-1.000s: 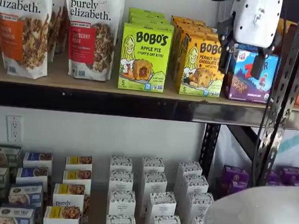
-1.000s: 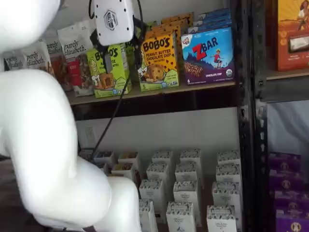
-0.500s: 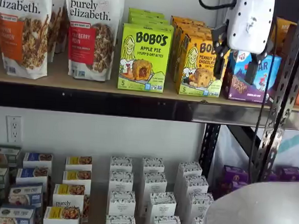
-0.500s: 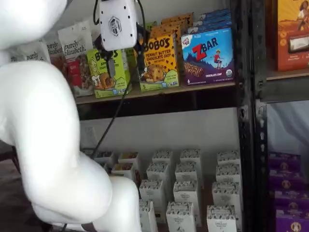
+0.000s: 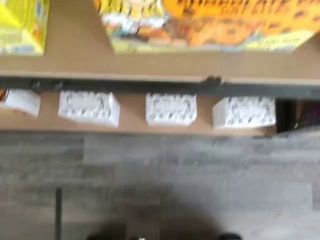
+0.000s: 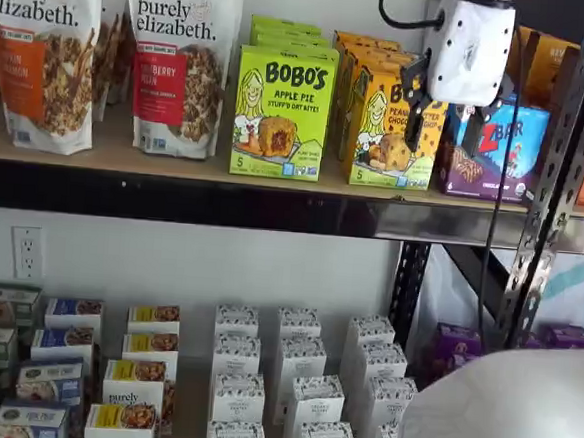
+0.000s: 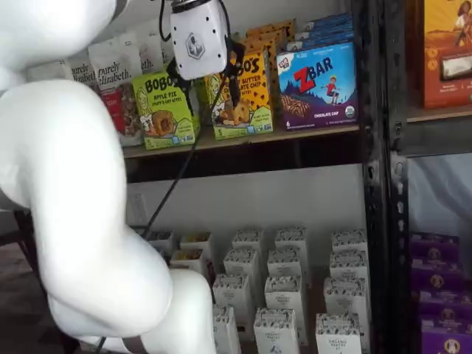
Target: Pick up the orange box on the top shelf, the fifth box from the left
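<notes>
Two cartons flank the gripper (image 6: pixel 447 125) on the top shelf (image 6: pixel 176 161): a lime-green Apple Pie carton (image 6: pixel 282 112) to its left, a ZBar box (image 6: pixel 497 153) to its right. Directly behind its spread, empty fingers stands the orange box (image 6: pixel 387 127), upright, yellow-orange, partly hidden.

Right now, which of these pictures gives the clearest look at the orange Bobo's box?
A shelf view shows the orange box best: upright on the top shelf, most of its front readable, the gripper covering its right edge. The other shelf view has it half hidden by the gripper. The wrist view shows a blurred strip.
</notes>
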